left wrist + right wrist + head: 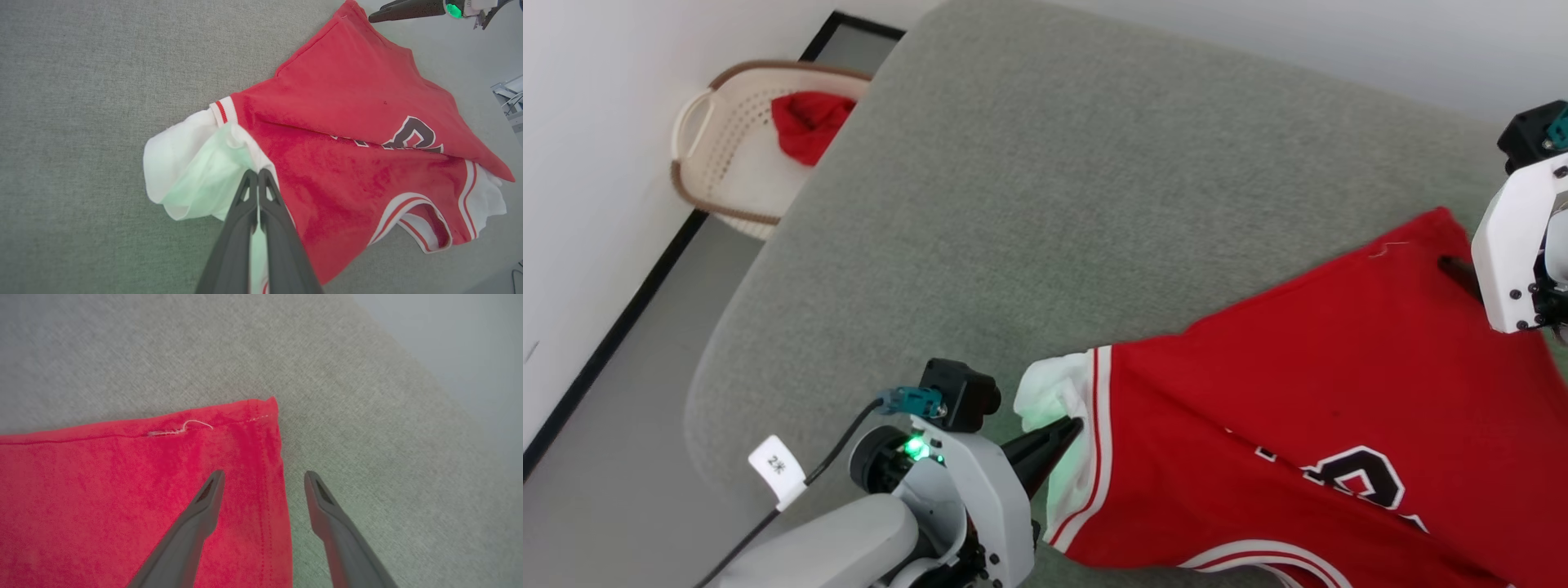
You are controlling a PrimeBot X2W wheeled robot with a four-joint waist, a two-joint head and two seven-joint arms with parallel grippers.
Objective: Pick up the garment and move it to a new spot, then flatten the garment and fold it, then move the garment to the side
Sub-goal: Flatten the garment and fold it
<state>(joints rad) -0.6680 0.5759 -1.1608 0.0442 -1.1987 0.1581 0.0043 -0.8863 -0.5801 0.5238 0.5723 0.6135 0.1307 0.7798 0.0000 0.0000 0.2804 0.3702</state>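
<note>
Garment (1298,392) lining is being pinched by the left gripper (258,173), whose two dark fingers are pressing together on a bunched fold of the white lining (175,163), near the striped trim (222,111). That grip, I judge, is anchoring this end so that the red body can be drawn out flat.

The right gripper (264,473) is hovering with its fingers spread wide and holding nothing. One finger is hanging over red fabric and the other over the bare grey cushion (388,416), so they are straddling the side edge just below the hem corner (269,406). It is probably lining up to take that corner, which would give the two arms opposite ends to pull apart.

Outward from both, the red body is lying creased on the robot's right side of the cushion, with one layer lapping over the black lettering (412,136).

The left wrist view is showing what the head view is cutting off at its lower edge: the fold line across the chest and the far armhole with its trim. The right wrist view is giving the loose white thread (196,425) at the hem stitching. The head view is adding the surroundings: a pale basket (707,139) beside the cushion, well apart from the work, holding a small plain red cloth (805,122).
</note>
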